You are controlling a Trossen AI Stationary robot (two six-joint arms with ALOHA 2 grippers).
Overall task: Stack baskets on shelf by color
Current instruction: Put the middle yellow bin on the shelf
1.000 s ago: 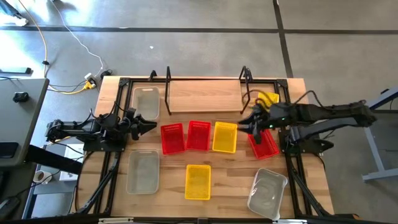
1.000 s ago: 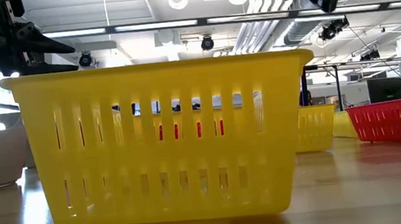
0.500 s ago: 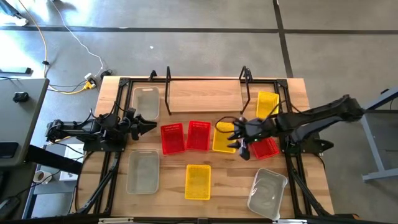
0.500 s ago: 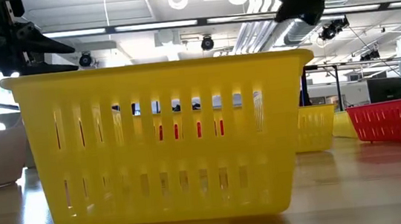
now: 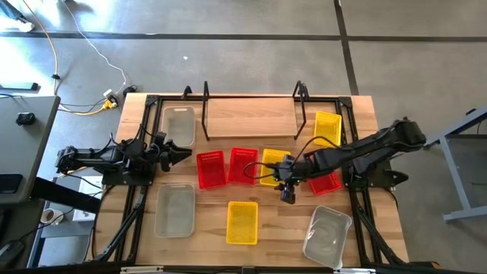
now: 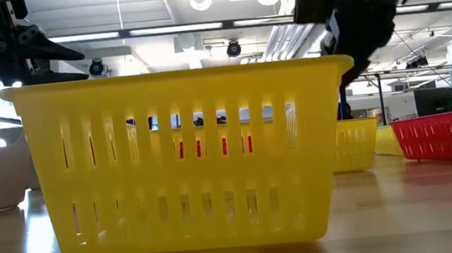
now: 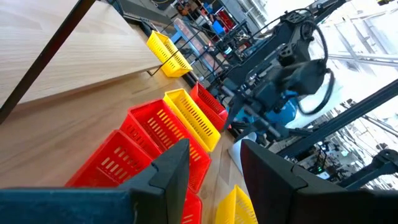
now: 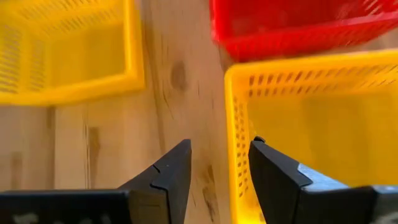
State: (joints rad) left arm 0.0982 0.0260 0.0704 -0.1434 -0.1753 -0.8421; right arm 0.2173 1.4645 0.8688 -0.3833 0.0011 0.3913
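Centre right of the overhead frame, the right gripper hangs at the near edge of a yellow basket, fingers slightly parted, gripping nothing. The left gripper waits at left, fingers apart and empty. The shelf spans the upper centre, bare.

Both arms are matte black, built of chunky jointed segments: the left black arm is bulky, the right black arm longer and slimmer, with a thin black cable looping off its wrist. The left gripper ends in two flat, dark, wedge-shaped fingers with angular edges. The right gripper has the same blunt black pair.
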